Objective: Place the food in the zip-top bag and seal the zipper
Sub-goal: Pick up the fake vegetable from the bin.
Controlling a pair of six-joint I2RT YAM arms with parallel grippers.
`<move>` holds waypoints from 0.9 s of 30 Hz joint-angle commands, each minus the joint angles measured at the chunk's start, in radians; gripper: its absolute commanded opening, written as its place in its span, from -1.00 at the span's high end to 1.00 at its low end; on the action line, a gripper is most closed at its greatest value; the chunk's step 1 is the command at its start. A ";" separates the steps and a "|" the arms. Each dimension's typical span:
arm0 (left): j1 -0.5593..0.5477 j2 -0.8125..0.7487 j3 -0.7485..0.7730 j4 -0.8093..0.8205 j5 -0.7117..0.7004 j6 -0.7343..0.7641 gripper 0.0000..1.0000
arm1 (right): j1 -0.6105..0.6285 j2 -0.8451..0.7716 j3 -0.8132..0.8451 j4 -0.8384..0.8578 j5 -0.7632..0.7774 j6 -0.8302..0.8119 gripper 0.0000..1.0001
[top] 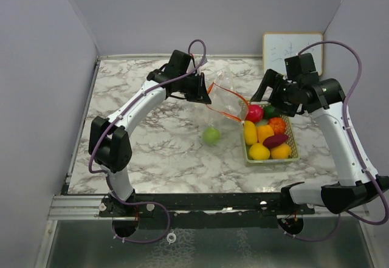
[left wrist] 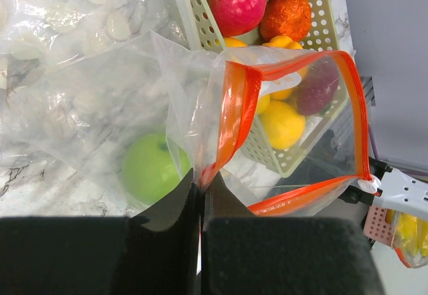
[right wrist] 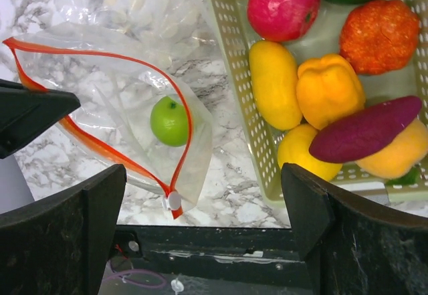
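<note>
My left gripper (top: pixel 203 92) (left wrist: pixel 200 184) is shut on the orange zipper rim of the clear zip-top bag (top: pixel 226 101) (left wrist: pixel 227 118) and holds its mouth up and open. A green apple (top: pixel 211 136) (right wrist: pixel 168 121) shows through the plastic low in the bag; I cannot tell if it is inside. The rest of the food lies in the pale green basket (top: pixel 293 140) (right wrist: pixel 227 61): pink-red apple (right wrist: pixel 283 4), orange (right wrist: pixel 379 35), yellow pepper (right wrist: pixel 330 89), purple sweet potato (right wrist: pixel 364 129) and others. My right gripper (top: pixel 262 95) (right wrist: pixel 202 171) hangs open above the basket's left edge, holding nothing.
A small whiteboard (top: pixel 292 49) leans on the back wall at the right. Grey walls close in the marble table on three sides. The metal rail (top: pixel 200 201) with the arm bases runs along the near edge. The zipper's white slider (right wrist: pixel 173 200) sits at the bag's near corner.
</note>
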 commanded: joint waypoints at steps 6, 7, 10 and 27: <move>0.002 -0.013 0.007 -0.002 0.011 0.050 1.00 | -0.023 -0.046 -0.211 -0.193 0.135 0.188 -0.99; 0.002 -0.018 0.004 -0.003 0.009 0.052 1.00 | -0.031 -0.055 -0.242 -0.192 0.153 0.206 -0.99; 0.003 -0.025 -0.006 -0.001 0.007 0.056 1.00 | -0.051 -0.045 -0.300 -0.191 0.194 0.214 -0.99; 0.018 -0.016 -0.008 0.003 0.007 0.054 1.00 | -0.199 0.016 -0.515 0.172 0.230 0.101 -0.80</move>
